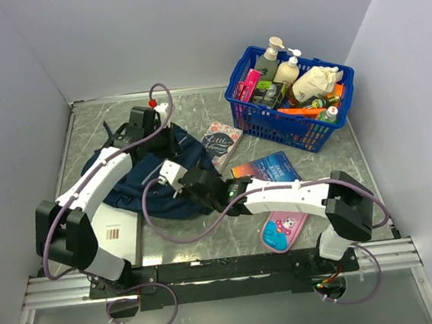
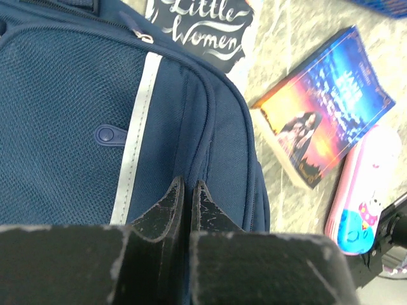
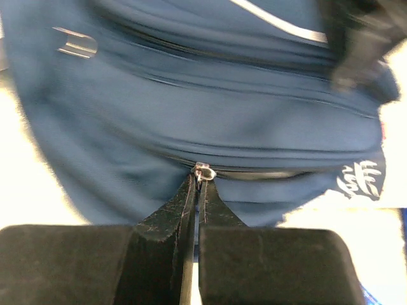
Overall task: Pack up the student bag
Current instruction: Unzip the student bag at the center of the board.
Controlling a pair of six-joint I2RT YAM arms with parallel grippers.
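Observation:
The student bag (image 1: 145, 180) is a navy backpack lying flat at the table's left middle. It fills the left wrist view (image 2: 76, 114) with its mesh front and grey stripe, and the right wrist view (image 3: 191, 121). My left gripper (image 1: 174, 144) is at the bag's far right edge; its jaws (image 2: 187, 189) are shut, pinching a fold of the bag's fabric. My right gripper (image 1: 194, 187) is at the bag's near right side. It (image 3: 202, 184) is shut on a silver zipper pull (image 3: 204, 171) on a zip that runs across the bag.
A "Little Women" book (image 1: 222, 142) and a blue-and-orange book (image 1: 270, 168) lie to the right of the bag. A pink pencil case (image 1: 284, 229) lies near the front. A blue basket (image 1: 250, 105) full of items stands at the back right. A white pad (image 1: 116, 234) lies front left.

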